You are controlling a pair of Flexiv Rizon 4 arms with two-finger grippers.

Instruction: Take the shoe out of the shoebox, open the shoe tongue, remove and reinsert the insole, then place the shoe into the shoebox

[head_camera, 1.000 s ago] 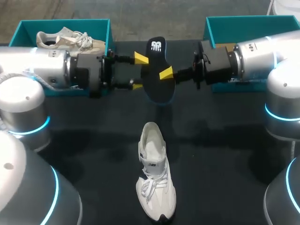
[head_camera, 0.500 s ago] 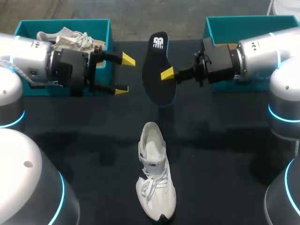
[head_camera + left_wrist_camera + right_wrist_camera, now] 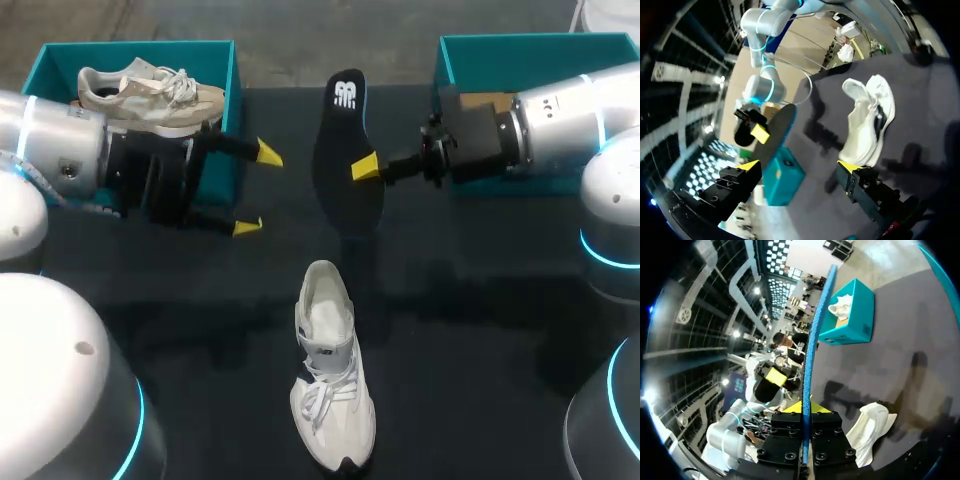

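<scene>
While the right hand (image 3: 365, 167) grips the dark insole (image 3: 345, 150) from both sides, the insole hangs in the air above the upper middle of the black surface (image 3: 480, 330). Its heel end with the white mark points to the top of the frame. In the right wrist view the insole (image 3: 815, 340) shows edge-on as a thin blue line running straight out from between the fingers of the right hand (image 3: 806, 407), which press on its two faces.

The left hand (image 3: 258, 190) is at the left of the frame with its fingers spread wide and nothing between them, well apart from the insole. It sits just in front of the teal shoebox (image 3: 140, 50) in the upper left corner, where a beige shoe (image 3: 150, 90) lies. In its own wrist view the left hand (image 3: 800, 166) looks past its parted fingers at the insole (image 3: 775, 132) and the white shoe (image 3: 867, 120) beyond.

The white shoe (image 3: 330, 365) stands on its sole at the lower middle of the frame, out of any box. Its toe points to the bottom edge and its mouth gapes toward the insole, with the laces loose. A second teal shoebox (image 3: 520, 45) is in the upper right corner, behind the right arm.
</scene>
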